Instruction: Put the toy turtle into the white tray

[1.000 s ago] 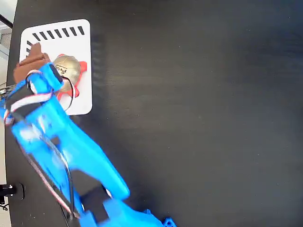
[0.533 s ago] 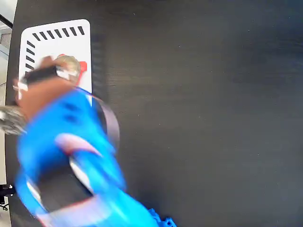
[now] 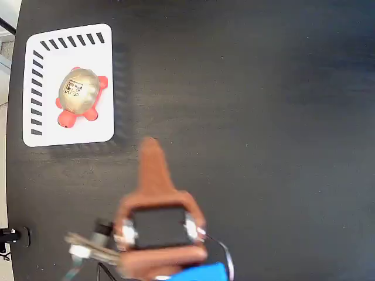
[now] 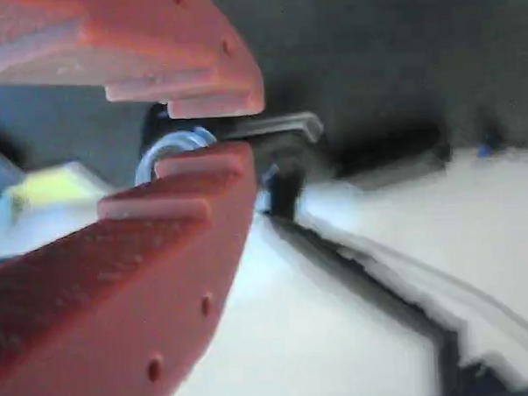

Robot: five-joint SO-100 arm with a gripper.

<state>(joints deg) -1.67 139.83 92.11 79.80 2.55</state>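
Observation:
The toy turtle (image 3: pixel 79 93), red with a gold-grey domed shell, lies in the middle of the white tray (image 3: pixel 99 126) at the upper left of the fixed view, with nothing touching it. My orange-brown gripper (image 3: pixel 151 146) hangs over the dark table, below and to the right of the tray and well apart from it. From above it tapers to a single point. In the wrist view the two orange fingers nearly meet at the gripper (image 4: pixel 213 134), with only a thin slit and nothing between them.
A black tabletop (image 3: pixel 252 117) fills most of the fixed view. Its left edge (image 3: pixel 13 175) runs just beside the tray. The blue arm (image 3: pixel 199 274) enters at the bottom. The wrist view shows blurred pale floor and dark table edge beyond the fingers.
The arm has pulled back from over the tray, down and to the right. The turtle, earlier partly covered by the gripper, now lies fully uncovered on the tray.

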